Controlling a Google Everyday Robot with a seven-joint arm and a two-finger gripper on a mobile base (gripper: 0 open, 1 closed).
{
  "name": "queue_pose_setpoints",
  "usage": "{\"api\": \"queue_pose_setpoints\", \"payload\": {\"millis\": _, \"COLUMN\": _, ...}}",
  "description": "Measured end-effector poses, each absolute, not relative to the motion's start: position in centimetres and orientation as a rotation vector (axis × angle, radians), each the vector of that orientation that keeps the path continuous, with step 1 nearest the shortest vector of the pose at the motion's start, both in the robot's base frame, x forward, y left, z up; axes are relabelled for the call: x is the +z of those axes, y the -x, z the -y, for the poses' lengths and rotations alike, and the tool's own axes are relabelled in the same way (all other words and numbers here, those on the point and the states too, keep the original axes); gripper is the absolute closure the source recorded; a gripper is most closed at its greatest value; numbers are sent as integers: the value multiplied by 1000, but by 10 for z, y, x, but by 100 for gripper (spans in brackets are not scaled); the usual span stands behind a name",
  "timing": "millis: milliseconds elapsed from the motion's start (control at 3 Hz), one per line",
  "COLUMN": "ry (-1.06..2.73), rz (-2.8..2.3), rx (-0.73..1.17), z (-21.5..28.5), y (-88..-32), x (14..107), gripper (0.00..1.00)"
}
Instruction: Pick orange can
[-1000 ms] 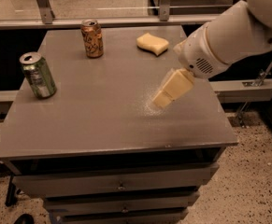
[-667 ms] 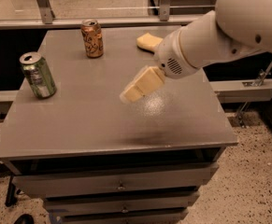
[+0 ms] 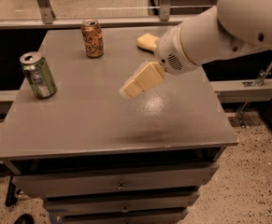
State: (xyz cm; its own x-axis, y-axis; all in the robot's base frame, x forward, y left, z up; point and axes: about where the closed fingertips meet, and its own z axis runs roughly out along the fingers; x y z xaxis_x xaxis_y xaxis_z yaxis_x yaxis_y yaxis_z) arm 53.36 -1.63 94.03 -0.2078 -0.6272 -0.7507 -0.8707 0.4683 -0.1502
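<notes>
On the grey table (image 3: 79,125) a green can (image 3: 38,75) stands near the left edge, the orange can (image 3: 92,38) stands upright toward the back, and the gripper (image 3: 130,89) hovers over the middle, apart from both, spread or closed impossible to tell, a yellow sponge (image 3: 146,42) behind it.

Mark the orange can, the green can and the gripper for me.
orange can (image 3: 92,40), camera view, middle of its side wall.
green can (image 3: 39,77), camera view, middle of its side wall.
gripper (image 3: 130,90), camera view, its tip, above the middle of the table (image 3: 79,125), right of both cans.
</notes>
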Motion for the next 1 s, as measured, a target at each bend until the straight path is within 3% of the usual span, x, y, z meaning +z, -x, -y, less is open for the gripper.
{"api": "queue_pose_setpoints", "payload": {"millis": 333, "ry": 1200, "rz": -1903, "rx": 400, "z": 9, "y": -548, "x": 934, "gripper": 0}}
{"api": "queue_pose_setpoints", "payload": {"millis": 1000, "ry": 1007, "rz": -1721, "rx": 499, "z": -36, "y": -633, "x": 918, "gripper": 0}}
